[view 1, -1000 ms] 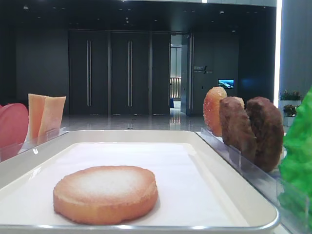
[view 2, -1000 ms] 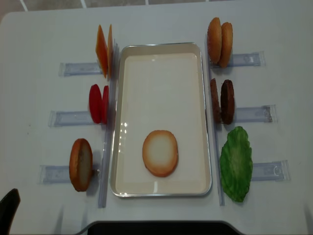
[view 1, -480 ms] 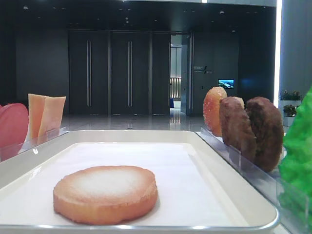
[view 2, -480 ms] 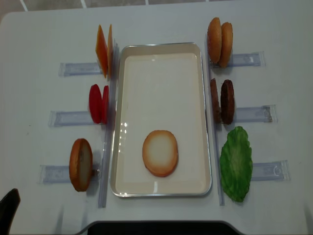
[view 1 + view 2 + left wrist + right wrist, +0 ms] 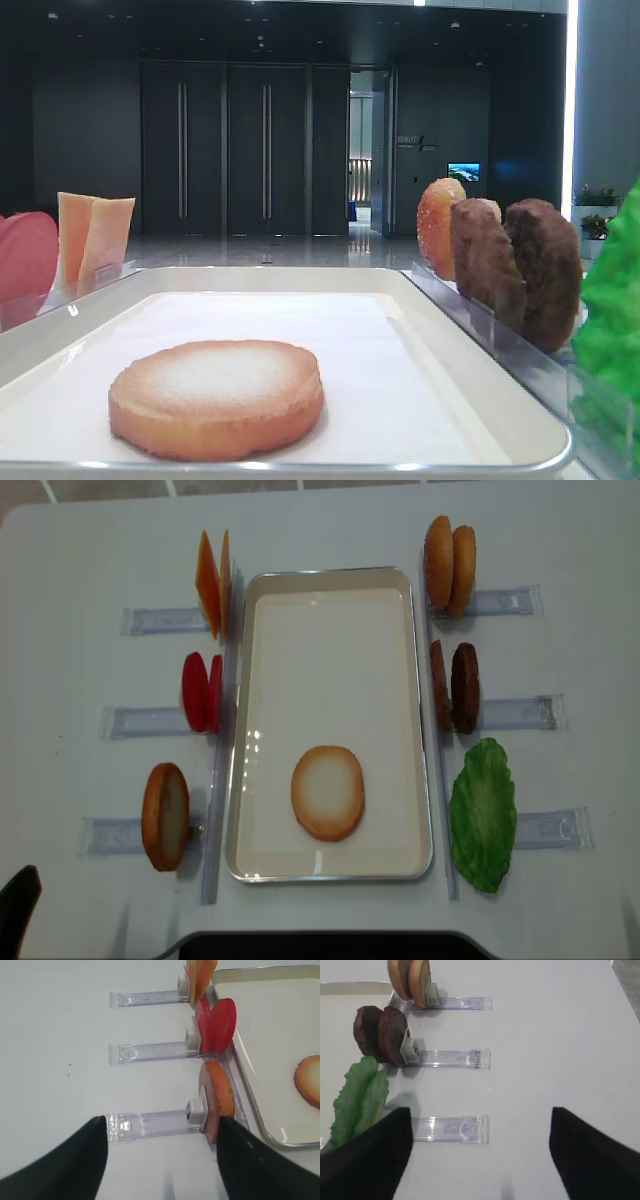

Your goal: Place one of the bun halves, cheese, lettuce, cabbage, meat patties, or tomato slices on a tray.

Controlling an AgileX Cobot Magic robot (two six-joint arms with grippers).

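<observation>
A bun half point(image 5: 327, 792) lies pale face up in the near part of the cream tray point(image 5: 330, 573). Another bun half point(image 5: 216, 1101) stands in the left rack, just ahead of my open, empty left gripper point(image 5: 162, 1121). Tomato slices point(image 5: 201, 691) and cheese point(image 5: 212, 583) stand farther along the tray's left side. On the right stand two bun halves point(image 5: 449, 566), the meat patties point(image 5: 381, 1034) and the lettuce point(image 5: 361, 1100). My right gripper point(image 5: 480, 1110) hangs open over bare table beside the lettuce's rack. Cabbage is out of view.
Clear plastic racks point(image 5: 130, 835) jut outward from both long sides of the tray. A dark edge point(image 5: 320, 946) runs along the table's near side. Only a black tip of the left arm point(image 5: 18, 910) shows in the overhead view, at the bottom left corner.
</observation>
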